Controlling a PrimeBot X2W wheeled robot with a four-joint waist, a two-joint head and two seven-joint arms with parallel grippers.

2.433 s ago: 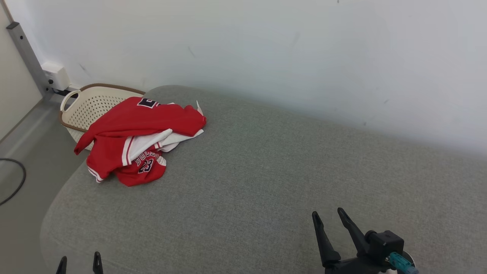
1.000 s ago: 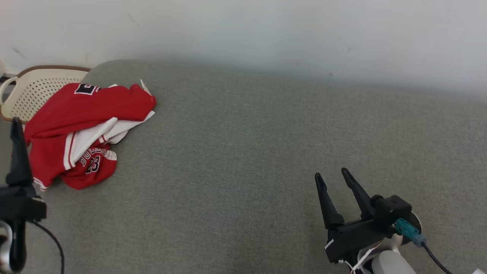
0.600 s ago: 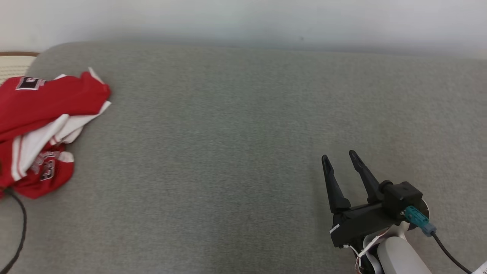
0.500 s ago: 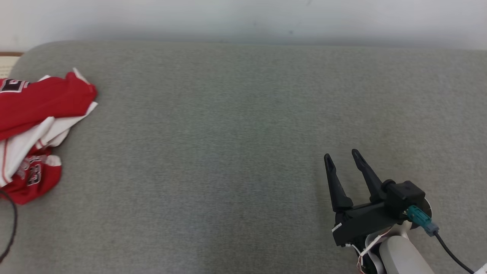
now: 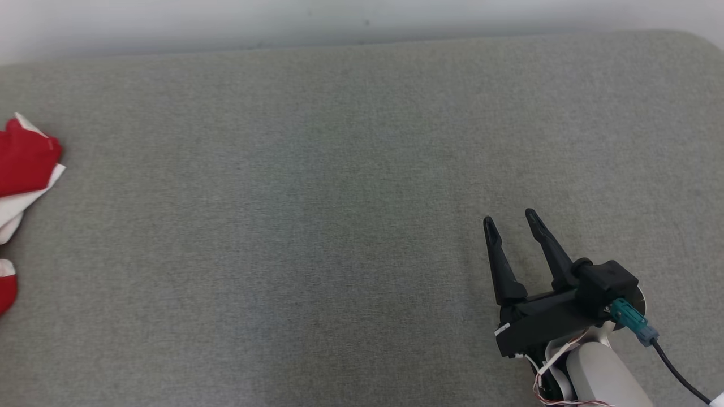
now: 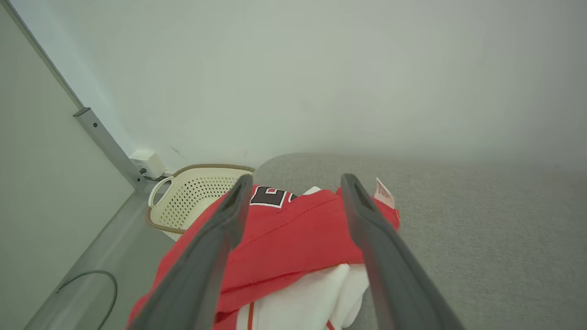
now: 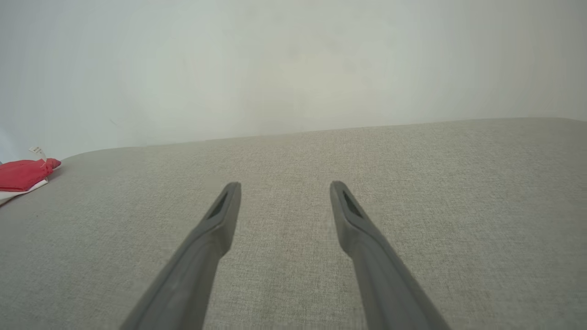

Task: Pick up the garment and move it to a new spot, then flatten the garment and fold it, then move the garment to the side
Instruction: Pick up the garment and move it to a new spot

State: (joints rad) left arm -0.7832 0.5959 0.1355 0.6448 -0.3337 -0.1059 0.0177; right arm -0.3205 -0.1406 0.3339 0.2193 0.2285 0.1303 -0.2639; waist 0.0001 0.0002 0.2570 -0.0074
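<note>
The garment (image 5: 22, 155) is a crumpled red and white jersey at the far left edge of the grey cushioned surface (image 5: 317, 186). In the left wrist view the garment (image 6: 293, 238) lies bunched just below and ahead of my left gripper (image 6: 293, 183), whose two fingers stand open above it with nothing between them. My right gripper (image 5: 509, 217) hovers open over bare grey fabric at the lower right, far from the jersey. In the right wrist view my right gripper (image 7: 284, 185) is open and the garment (image 7: 25, 176) shows small at the left edge.
A cream perforated laundry basket (image 6: 192, 197) stands on the floor just beyond the jersey, by the wall. A dark cable (image 6: 91, 284) loops on the floor at the left. A pale wall (image 5: 339, 17) runs behind the cushioned surface.
The head camera has swung right, so the jersey slid to the left edge of its picture and the basket left it. The right gripper keeps its open pose.
</note>
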